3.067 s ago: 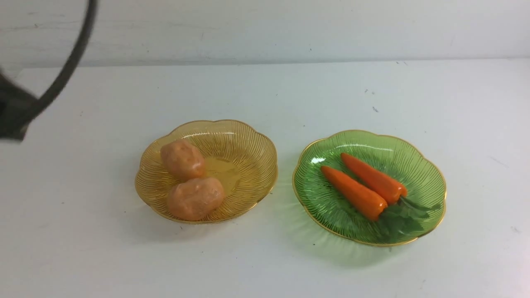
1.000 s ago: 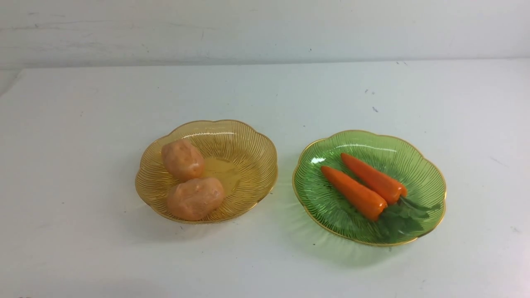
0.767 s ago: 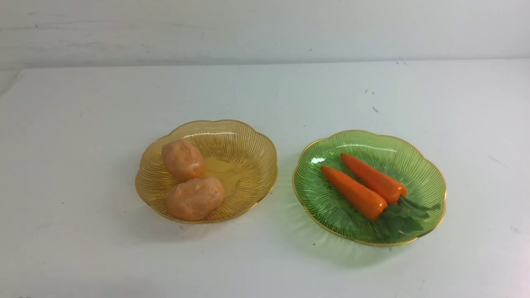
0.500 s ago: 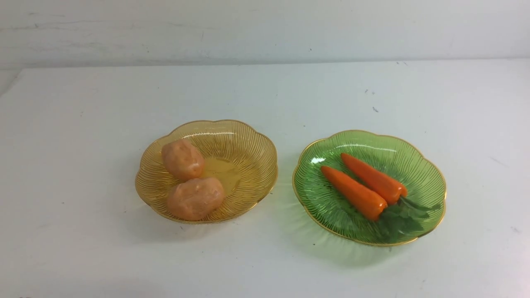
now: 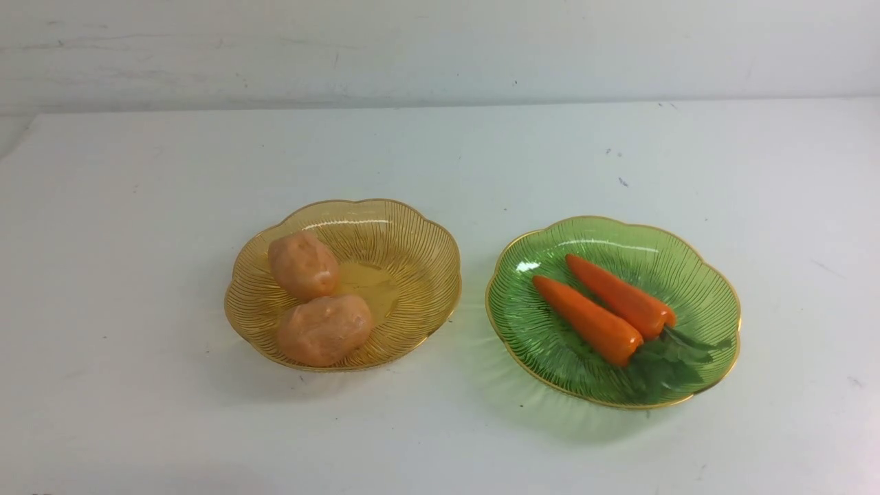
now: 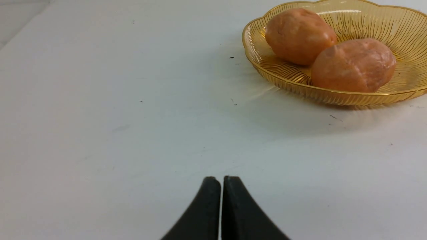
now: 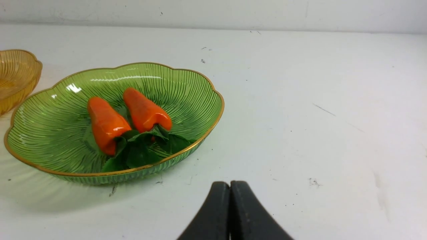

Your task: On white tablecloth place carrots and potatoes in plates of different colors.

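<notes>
Two potatoes [image 5: 303, 265] [image 5: 324, 330] lie in the amber-yellow plate [image 5: 419, 261] at centre left of the white tablecloth [image 5: 440, 158]. Two carrots [image 5: 588, 320] [image 5: 622, 295] lie side by side in the green plate [image 5: 550, 350] at centre right, leafy tops toward the near right rim. Neither gripper shows in the front view. My left gripper [image 6: 221, 181] is shut and empty, low over bare cloth, apart from the amber plate [image 6: 283, 78] and potatoes [image 6: 300, 35] [image 6: 353, 65]. My right gripper [image 7: 230, 186] is shut and empty, apart from the green plate [image 7: 50, 140] and carrots [image 7: 106, 123] [image 7: 145, 111].
A pale wall [image 5: 440, 48] runs along the far edge of the cloth. Small dark specks [image 5: 622, 181] mark the cloth behind the green plate. The edge of the amber plate [image 7: 16, 80] shows in the right wrist view.
A dark arm and cable at the far left of the front view 3.1 s ago has left that view. Plates, potatoes and carrots have not moved.
</notes>
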